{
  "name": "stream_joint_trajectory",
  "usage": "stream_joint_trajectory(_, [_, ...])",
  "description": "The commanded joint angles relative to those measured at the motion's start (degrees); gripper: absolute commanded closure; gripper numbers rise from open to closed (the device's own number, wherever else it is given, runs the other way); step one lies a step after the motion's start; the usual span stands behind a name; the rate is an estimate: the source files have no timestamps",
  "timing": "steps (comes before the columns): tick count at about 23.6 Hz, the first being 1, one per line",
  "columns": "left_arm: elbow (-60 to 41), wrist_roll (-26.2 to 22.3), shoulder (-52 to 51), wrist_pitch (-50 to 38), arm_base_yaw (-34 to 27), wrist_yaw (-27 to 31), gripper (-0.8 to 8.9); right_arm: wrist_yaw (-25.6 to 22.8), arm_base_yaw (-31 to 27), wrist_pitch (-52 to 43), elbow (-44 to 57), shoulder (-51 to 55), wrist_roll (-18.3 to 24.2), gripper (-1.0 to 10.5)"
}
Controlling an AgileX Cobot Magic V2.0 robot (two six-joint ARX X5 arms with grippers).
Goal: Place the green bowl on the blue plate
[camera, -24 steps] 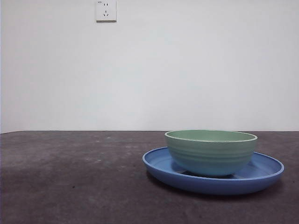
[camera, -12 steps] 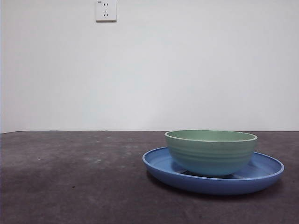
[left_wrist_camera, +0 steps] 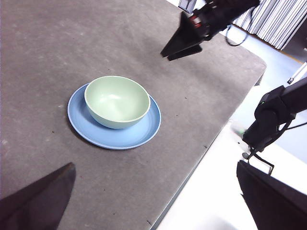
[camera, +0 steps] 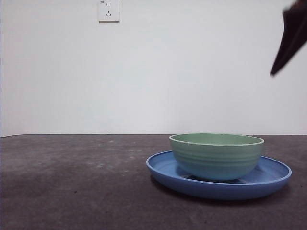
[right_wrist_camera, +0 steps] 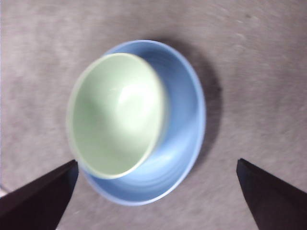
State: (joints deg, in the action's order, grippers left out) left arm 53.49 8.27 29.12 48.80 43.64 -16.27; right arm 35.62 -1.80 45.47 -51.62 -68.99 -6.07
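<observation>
The pale green bowl (camera: 217, 158) stands upright inside the blue plate (camera: 220, 190), right of the middle of the table. Both also show in the left wrist view, bowl (left_wrist_camera: 117, 98) and plate (left_wrist_camera: 120, 139), and in the right wrist view, bowl (right_wrist_camera: 115, 115) and plate (right_wrist_camera: 184, 120). My right gripper (right_wrist_camera: 156, 162) is open and empty, high above bowl and plate. It shows as a black tip at the top right of the front view (camera: 273, 74) and in the left wrist view (left_wrist_camera: 165, 56). My left gripper (left_wrist_camera: 155, 165) is open and empty, high up and off to one side.
The dark grey table (camera: 72, 182) ends at an edge (left_wrist_camera: 206, 143) near the plate. Black arm hardware (left_wrist_camera: 273, 115) stands beyond that edge. A white wall socket (camera: 109, 10) sits high on the back wall.
A black gripper tip has come into the front view at the top right. The bowl and the plate have not moved.
</observation>
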Motion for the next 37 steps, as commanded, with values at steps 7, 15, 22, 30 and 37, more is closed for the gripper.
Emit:
stream_joint_trajectory(7, [0.39, 0.15, 0.13, -0.39, 0.48, -0.09, 1.88, -0.09, -1.03, -7.02, -0.90, -13.64, 3.54, 4.2])
stream_joint_trajectory(15, [0.39, 0.13, 0.13, -0.44, 0.48, -0.09, 1.88, -1.46, -0.24, -11.13, -0.90, -20.55, 3.93, 6.4])
stream_joint_trajectory(22, [0.39, 0.13, 0.13, -0.44, 0.48, -0.09, 1.88, -1.20, 4.17, -12.48, -0.90, -23.39, 3.93, 7.1])
stream_joint_trajectory(30, [0.39, 0.13, 0.13, -0.42, 0.48, -0.09, 1.88, -1.14, 6.71, -15.21, -0.90, -27.63, 3.76, 8.3])
stream_joint_trajectory(37, [0.39, 0.15, 0.13, -0.42, 0.48, -0.09, 1.88, -3.10, 6.97, -15.67, -1.01, -27.63, 3.21, 9.4])
